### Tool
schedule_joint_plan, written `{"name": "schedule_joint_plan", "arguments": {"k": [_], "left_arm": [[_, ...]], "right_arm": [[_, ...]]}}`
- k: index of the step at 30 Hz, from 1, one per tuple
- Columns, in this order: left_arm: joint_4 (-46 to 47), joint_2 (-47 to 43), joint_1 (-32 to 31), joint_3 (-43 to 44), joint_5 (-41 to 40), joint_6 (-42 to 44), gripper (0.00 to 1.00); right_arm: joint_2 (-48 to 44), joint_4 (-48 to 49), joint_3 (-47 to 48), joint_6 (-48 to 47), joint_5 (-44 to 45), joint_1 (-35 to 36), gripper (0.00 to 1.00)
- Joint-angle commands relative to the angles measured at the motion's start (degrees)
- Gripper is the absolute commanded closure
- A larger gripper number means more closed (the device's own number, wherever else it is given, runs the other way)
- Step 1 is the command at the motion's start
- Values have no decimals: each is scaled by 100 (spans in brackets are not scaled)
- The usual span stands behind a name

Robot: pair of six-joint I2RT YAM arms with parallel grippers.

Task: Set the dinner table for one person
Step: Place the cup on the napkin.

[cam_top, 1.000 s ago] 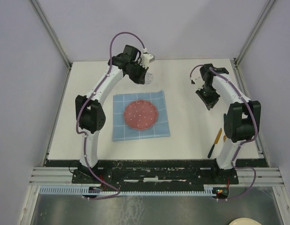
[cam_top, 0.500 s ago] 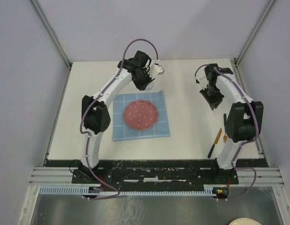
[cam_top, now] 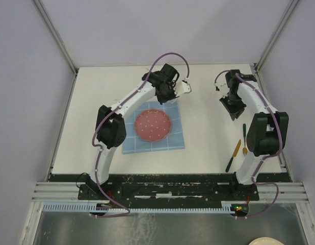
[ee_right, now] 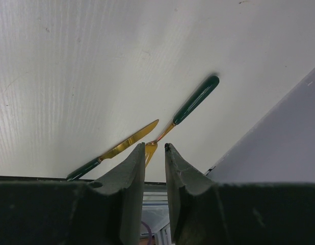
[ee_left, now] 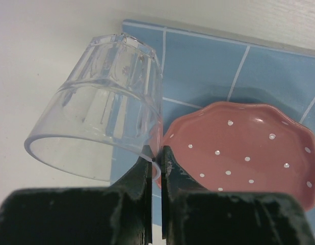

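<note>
My left gripper (ee_left: 156, 155) is shut on the rim of a clear ribbed glass (ee_left: 101, 112), which hangs tilted on its side above the far right corner of the blue grid placemat (ee_left: 208, 61). A pink plate with white dots (ee_left: 244, 148) sits on that placemat. From above, the left gripper (cam_top: 175, 92) and glass (cam_top: 185, 88) are just beyond the plate (cam_top: 153, 125). My right gripper (cam_top: 234, 113) hovers open and empty over the white dinner table (cam_top: 203, 148). Below it lie a gold knife (ee_right: 116, 149) and a gold fork (ee_right: 190, 104), both with green handles.
The knife (cam_top: 233, 155) and fork (cam_top: 244, 138) lie near the table's right edge, close to the right arm's base. Grey enclosure walls stand round the table, and a black rail runs along its near edge.
The left arm has swung right with the glass, from the back of the table to the placemat's far right corner. The right gripper has drifted slightly right.
</note>
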Motion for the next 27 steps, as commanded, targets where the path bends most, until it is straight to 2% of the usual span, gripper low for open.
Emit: {"name": "schedule_joint_plan", "arguments": {"k": [1, 27], "left_arm": [[432, 33, -78, 10, -171, 406, 97], [121, 43, -271, -496, -442, 1002, 97]], "right_arm": [[-356, 91, -49, 65, 52, -88, 70], [-493, 131, -170, 84, -62, -274, 70]]}}
